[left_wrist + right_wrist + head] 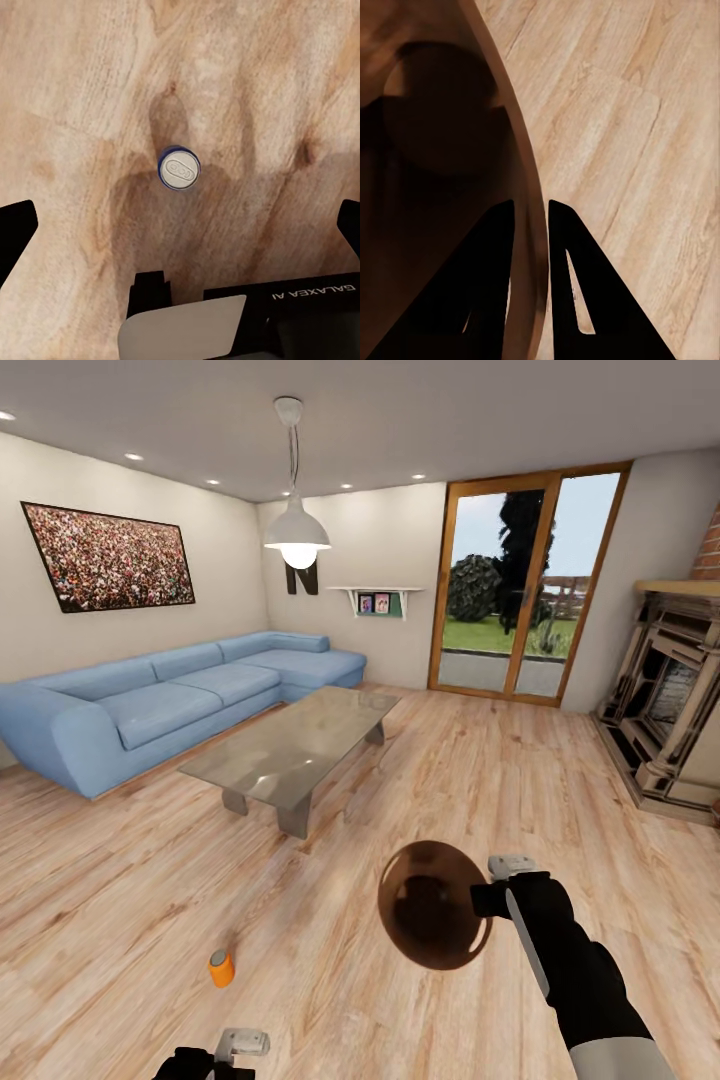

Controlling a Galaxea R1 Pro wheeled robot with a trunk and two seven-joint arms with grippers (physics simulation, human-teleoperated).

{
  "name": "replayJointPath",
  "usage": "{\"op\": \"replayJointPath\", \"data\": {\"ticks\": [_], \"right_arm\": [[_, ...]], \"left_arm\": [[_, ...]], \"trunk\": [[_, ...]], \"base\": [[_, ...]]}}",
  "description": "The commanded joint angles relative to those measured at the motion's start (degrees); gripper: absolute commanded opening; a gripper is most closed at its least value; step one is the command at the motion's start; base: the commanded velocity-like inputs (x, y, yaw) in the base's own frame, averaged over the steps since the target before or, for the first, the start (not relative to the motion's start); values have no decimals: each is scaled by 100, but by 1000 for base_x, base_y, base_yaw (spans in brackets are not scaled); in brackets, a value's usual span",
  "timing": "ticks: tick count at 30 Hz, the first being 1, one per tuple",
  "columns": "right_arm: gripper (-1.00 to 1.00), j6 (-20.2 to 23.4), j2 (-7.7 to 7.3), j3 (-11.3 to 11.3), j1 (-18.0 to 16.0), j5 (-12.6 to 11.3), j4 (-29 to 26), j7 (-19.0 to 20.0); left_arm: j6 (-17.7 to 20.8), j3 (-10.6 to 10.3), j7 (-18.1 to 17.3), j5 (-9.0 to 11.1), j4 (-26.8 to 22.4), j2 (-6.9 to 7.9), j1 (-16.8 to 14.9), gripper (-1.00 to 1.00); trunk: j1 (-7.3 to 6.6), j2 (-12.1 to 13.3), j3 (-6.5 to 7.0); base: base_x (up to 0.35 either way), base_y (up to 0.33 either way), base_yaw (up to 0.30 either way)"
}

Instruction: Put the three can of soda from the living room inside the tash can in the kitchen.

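Observation:
One can of soda (221,968) stands upright on the wood floor of the living room, orange-sided with a grey top. My left gripper (225,1060) hovers directly above another can, a blue-sided one, at the head view's lower edge. In the left wrist view the can (179,169) lies straight below, centred between the widely spread black fingers (16,232), so the left gripper (180,232) is open. My right gripper (490,900) holds the brown tash can (432,905) above the floor, mouth tilted toward the camera. In the right wrist view its fingers (487,285) pinch the bin's rim (534,225).
A glass coffee table (290,745) stands ahead, with the long blue corner sofa (160,705) behind it on the left. A brick fireplace (670,700) is on the right and a glass patio door (525,585) at the back. Open wood floor (120,900) surrounds me.

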Motion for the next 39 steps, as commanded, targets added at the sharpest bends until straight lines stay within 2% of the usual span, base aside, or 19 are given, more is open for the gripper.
{"op": "replayJointPath", "data": {"ticks": [1, 15, 39], "right_arm": [[-100, 0, 1, 0, -2, -74, -2, 23], [-100, 0, 1, 5, -2, -74, -2, 23], [-100, 0, 1, 40, -3, -83, -2, 23]], "left_arm": [[0, 0, 0, 0, 1, 0, 0, 100], [0, 1, 1, 0, 1, 0, 0, 100], [0, 1, -7, 0, 1, 0, 0, 100]], "trunk": [[0, 0, 1], [0, 0, -14], [0, 0, -224]], "base": [[0, 0, 0], [0, 0, 0], [0, 0, 0]]}}
